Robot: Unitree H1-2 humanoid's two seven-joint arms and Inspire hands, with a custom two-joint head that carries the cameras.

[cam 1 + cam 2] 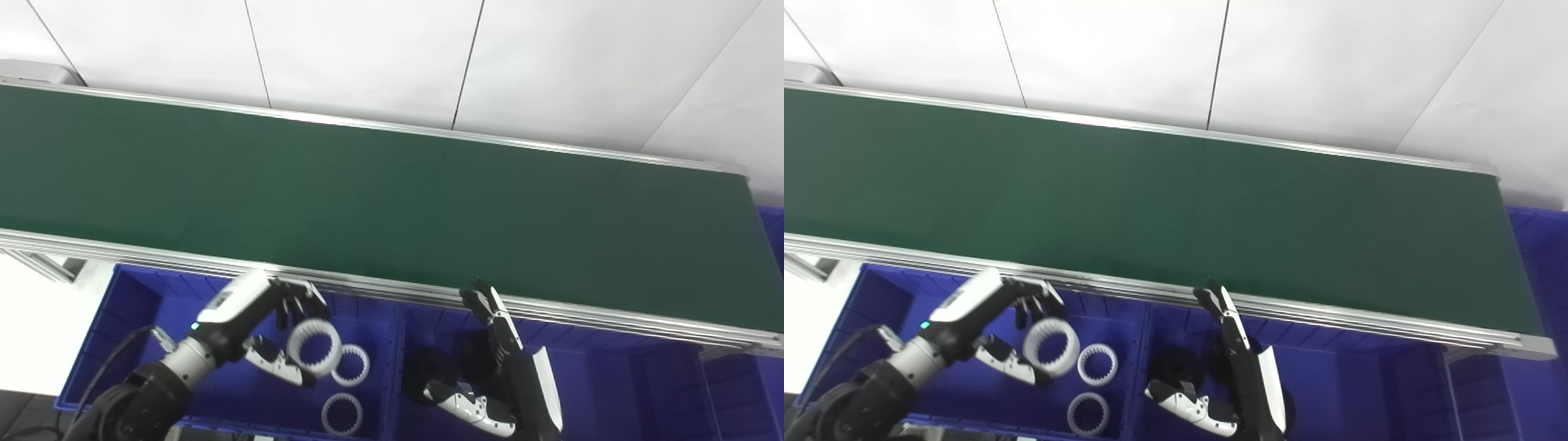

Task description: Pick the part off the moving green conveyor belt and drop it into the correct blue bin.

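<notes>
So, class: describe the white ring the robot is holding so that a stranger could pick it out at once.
Find the green conveyor belt, then the left blue bin just below its near rail. Three white toothed rings show there; two rings lie on the bin floor. The held ring is pinched in the left hand, tilted above the floor, and looks the largest.
</notes>
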